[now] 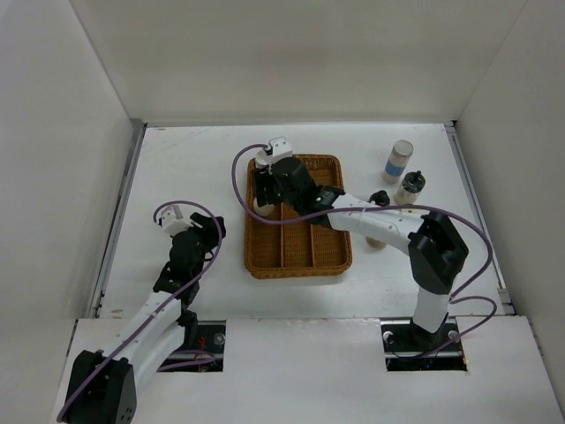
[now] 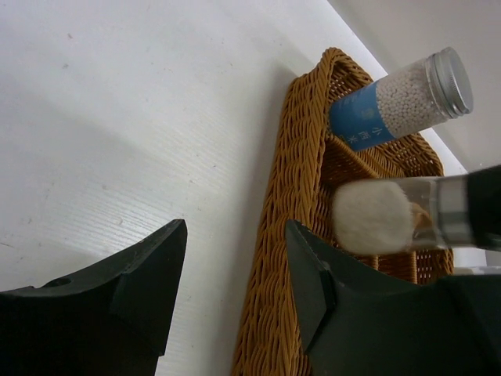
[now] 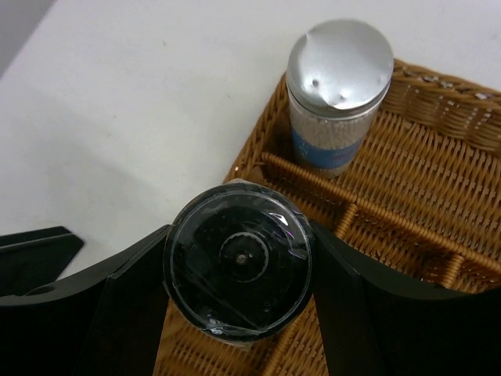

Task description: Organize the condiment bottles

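My right gripper (image 3: pixel 239 313) is shut on a dark-capped glass jar (image 3: pixel 235 258) with white contents, held upright over the left part of the brown wicker tray (image 3: pixel 407 196). A silver-topped bottle (image 3: pixel 338 94) with a blue label stands in the tray's corner just beyond it. The left wrist view shows the same bottle (image 2: pixel 399 98) and the held jar (image 2: pixel 383 215). My left gripper (image 2: pixel 235 243) is open and empty, low over the table beside the tray's left rim (image 2: pixel 282 235). Outside the tray on the right stand a blue-labelled cylinder (image 1: pixel 399 159) and a dark-capped jar (image 1: pixel 410 187).
The tray (image 1: pixel 296 256) has lengthwise dividers. My right arm (image 1: pixel 388 225) crosses the tray's right side and partly hides another dark cap (image 1: pixel 380 198) and a pale bottle (image 1: pixel 375 241). White walls close in the table on three sides.
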{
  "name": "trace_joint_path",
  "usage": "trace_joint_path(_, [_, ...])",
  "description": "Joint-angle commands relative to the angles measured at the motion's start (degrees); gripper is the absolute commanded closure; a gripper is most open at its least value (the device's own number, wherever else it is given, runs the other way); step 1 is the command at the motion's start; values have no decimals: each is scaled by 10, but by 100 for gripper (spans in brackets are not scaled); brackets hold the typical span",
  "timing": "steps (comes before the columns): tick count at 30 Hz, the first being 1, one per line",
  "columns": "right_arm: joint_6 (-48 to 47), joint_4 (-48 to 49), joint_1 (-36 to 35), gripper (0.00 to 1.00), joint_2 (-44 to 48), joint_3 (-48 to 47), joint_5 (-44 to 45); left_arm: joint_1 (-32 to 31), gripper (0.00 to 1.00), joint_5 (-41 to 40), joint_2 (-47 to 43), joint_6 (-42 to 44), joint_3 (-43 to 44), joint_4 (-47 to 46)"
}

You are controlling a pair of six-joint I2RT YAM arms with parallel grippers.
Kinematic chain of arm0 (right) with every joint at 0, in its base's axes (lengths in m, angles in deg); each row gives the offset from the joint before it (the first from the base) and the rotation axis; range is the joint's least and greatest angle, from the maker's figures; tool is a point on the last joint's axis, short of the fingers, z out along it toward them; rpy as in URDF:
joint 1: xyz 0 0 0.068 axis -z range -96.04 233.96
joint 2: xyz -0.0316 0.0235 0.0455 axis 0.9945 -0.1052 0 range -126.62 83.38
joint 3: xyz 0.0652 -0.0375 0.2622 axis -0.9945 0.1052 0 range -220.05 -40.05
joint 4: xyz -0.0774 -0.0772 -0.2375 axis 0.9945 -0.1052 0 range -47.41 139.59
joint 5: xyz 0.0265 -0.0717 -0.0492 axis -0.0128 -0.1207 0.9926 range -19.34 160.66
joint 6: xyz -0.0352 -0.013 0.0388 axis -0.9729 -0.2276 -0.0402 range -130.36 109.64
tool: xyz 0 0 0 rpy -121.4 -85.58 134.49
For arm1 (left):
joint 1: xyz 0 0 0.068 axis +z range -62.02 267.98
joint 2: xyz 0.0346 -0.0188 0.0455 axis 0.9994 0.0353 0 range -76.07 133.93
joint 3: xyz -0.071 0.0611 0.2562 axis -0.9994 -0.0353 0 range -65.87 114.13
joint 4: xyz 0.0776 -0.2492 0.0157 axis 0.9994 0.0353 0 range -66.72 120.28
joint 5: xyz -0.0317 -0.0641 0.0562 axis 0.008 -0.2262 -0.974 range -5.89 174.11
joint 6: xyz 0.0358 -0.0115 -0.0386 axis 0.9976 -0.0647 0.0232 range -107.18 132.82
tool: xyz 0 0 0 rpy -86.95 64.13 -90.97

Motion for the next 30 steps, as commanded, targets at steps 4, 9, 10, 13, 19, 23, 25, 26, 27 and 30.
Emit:
trace_joint_path(4, [-2,91,-3,45,-24,-37,21,-5,48,-7,-14,15,-7,-28])
trace_joint_path(9, [-5,114,-3,45,-42,-26,35,-5,48,-6,-8,15,-4,-29])
trace_joint_path(10, [-6,116,-3,44,-42,-24,44,-5,48,-5,-7,15,-3,-28])
trace_joint_path(13, [-7,125,-3,42,-44,-16,57,-6,48,-1,-4,15,-4,-28])
trace_joint_path(19, [0,126,-2,27,-58,0,54,-6,48,-1,1,13,-6,-28])
trace_joint_path(23, [3,122,-1,15,-52,11,53,-6,48,-1,6,12,-4,-28])
trace_joint_path(25, [3,121,0,12,-40,18,53,-6,48,1,6,12,-3,-28])
trace_joint_path(26, [2,121,0,12,-31,22,53,-6,49,3,6,12,-3,-27])
trace_joint_path(27, [-1,120,-2,12,-19,27,53,-6,49,4,6,12,-2,-25])
trace_joint_path(30, [-8,113,-2,12,31,49,56,-6,49,6,4,12,2,-18])
